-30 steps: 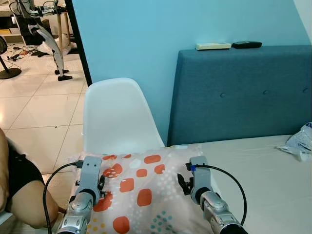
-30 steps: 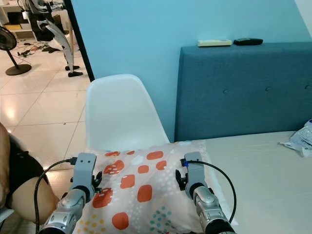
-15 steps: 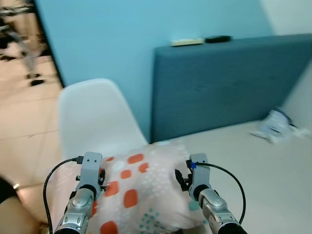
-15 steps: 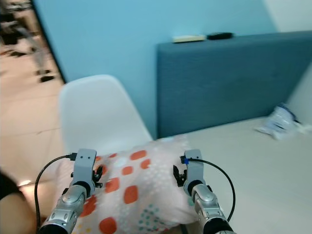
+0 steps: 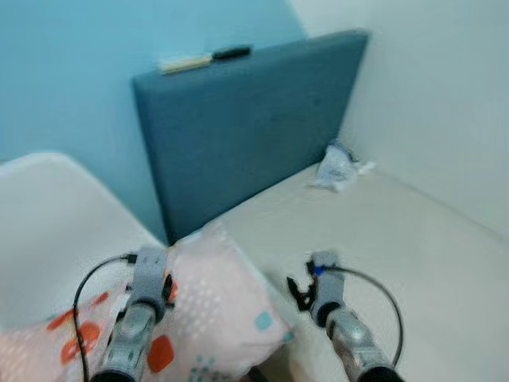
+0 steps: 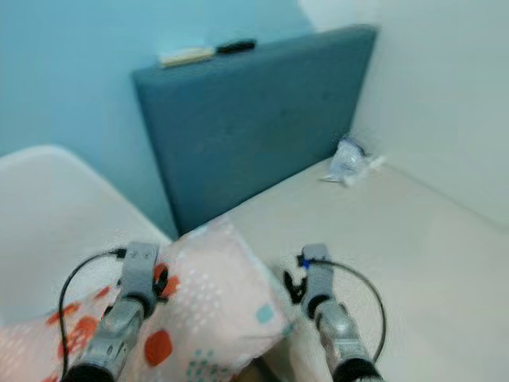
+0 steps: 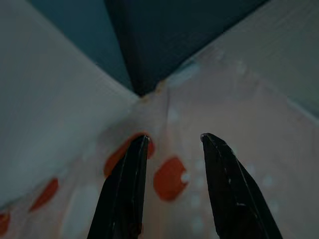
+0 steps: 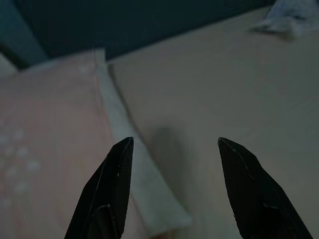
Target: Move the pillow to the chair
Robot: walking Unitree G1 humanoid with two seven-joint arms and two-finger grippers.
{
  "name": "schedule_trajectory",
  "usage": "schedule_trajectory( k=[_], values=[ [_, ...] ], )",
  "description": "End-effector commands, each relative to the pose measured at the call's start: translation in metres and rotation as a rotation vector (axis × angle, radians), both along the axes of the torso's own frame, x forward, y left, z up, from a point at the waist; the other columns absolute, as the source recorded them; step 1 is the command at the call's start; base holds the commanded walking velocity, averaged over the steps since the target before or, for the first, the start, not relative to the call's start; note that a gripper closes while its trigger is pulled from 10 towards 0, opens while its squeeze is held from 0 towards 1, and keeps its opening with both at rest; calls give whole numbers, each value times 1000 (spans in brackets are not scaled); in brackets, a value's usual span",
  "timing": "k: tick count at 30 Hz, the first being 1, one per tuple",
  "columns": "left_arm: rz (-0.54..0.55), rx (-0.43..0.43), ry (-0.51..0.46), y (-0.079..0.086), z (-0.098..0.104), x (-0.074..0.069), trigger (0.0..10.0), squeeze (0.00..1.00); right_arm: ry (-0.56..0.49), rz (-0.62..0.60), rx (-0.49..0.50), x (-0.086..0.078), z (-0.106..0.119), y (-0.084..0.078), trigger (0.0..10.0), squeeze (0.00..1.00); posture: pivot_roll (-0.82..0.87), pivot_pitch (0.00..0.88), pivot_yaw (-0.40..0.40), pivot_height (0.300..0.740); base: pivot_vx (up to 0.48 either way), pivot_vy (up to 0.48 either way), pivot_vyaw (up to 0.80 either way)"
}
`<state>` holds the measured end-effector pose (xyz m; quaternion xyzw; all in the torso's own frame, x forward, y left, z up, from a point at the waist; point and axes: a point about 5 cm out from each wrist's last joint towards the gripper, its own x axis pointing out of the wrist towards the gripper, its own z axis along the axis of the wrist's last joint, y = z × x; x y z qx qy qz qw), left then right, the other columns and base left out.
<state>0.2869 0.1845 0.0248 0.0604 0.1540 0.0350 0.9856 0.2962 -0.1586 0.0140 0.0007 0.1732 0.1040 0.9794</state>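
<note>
The soft pink pillow with orange patches [image 6: 199,318] lies across the white moulded plastic chair [image 5: 48,231] beside the cream bed mattress [image 5: 382,239] — apparently delivered — with the left claw [image 7: 172,149] spread just above it and the right claw [image 8: 172,149] spread over the pillow's edge and mattress.

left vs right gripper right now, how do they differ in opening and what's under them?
Opening: the left gripper has its fingers a moderate gap apart; the right gripper is spread a little wider.
Below: the left gripper hangs over the spotted pillow; the right gripper is over the pillow's edge and the bare mattress.
Shared: both are open, gripping nothing, with long black fingers.
</note>
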Motion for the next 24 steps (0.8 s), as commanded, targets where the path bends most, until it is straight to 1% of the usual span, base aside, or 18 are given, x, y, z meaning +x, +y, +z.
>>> schedule_trajectory(
  k=[1,11,21,24],
  values=[
    [10,8,48,3,-10,-7,10000,0,33,2,19,-8,-9,4,10000,0,-20,59,-30,740,0,0,-800],
    [8,14,50,3,-10,-6,10000,0,37,4,18,-8,-9,4,10000,0,-22,61,-31,740,0,0,-800],
    [-20,29,49,3,-10,-7,10000,0,41,-19,13,-9,-11,2,10000,0,-17,59,-31,740,0,0,-800],
    [-31,15,32,2,-7,-5,10000,0,45,-19,9,-8,-10,3,10000,0,-15,58,-30,740,0,0,-800]
  ],
)
